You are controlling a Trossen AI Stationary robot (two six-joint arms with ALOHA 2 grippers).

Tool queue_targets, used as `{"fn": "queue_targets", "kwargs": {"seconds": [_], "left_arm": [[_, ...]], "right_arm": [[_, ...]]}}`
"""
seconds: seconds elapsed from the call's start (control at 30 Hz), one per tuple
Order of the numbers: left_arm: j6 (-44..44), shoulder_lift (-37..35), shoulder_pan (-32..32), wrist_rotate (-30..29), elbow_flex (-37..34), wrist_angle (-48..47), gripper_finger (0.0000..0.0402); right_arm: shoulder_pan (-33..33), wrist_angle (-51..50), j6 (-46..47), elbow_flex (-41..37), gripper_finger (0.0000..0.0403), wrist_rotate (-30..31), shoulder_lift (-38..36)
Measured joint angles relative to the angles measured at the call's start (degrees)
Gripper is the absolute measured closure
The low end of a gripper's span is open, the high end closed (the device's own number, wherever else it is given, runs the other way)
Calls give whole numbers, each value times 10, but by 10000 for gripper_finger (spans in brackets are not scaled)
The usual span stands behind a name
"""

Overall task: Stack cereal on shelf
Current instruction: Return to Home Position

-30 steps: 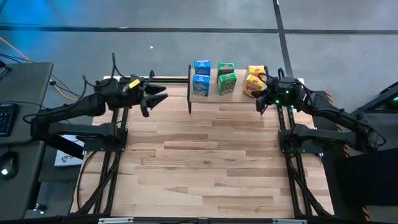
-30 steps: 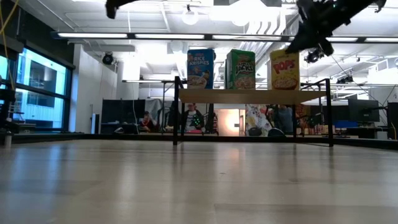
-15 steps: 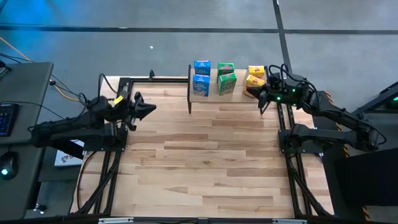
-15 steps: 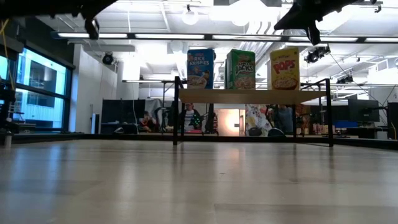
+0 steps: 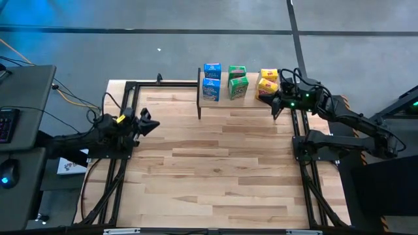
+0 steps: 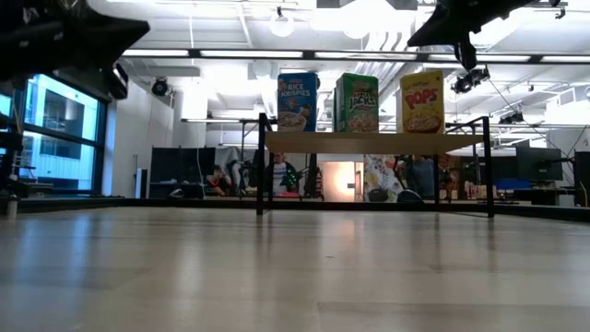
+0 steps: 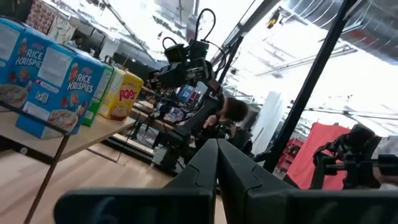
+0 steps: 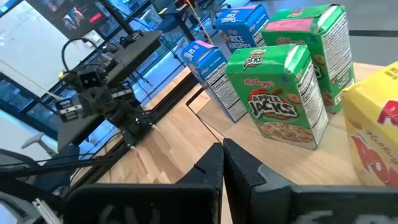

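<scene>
- High view: all six boxes are on the shelf, in pairs set one behind the other: blue boxes, green boxes, yellow boxes. My right gripper hovers just beside the shelf's yellow end. My left gripper is well apart from the blue end, out near the edge of the table.
- Low view: three fronts stand upright in a row. The shelf's long axis runs straight across, and my right arm hangs above the yellow end.
- Left wrist view: my fingers are pressed together with nothing between them. The blue boxes are off to one side, far from reach.
- Right wrist view: these fingers are closed too, and empty. The green boxes are right ahead and a yellow one is close alongside.
- My read: the stacking looks finished. The right arm is the nearer one, so it must back straight away from the yellow end. The bare tabletop in front of the shelf gives plenty of room. The risk is clipping a yellow box.
</scene>
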Motion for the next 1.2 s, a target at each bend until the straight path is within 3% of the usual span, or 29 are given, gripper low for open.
{"fn": "queue_targets", "kwargs": {"seconds": [0.23,0.4,0.67,0.83,1.0,1.2], "left_arm": [[15,-16,2,-10,-5,-22,401],[-31,-16,-4,-73,-5,-22,401],[-20,-16,-93,-159,-5,-36,401],[35,-16,-155,-223,-5,-52,401],[96,-16,-170,-235,-5,-118,401],[147,-16,-163,-153,-5,-167,401]], "right_arm": [[0,-1,-17,0,403,-26,0],[0,-16,-61,0,403,-53,0],[0,-22,-105,0,403,-110,0],[0,-22,-106,0,403,-131,0],[0,-22,-106,0,403,-134,0],[0,-42,-121,0,403,-159,-3]]}}
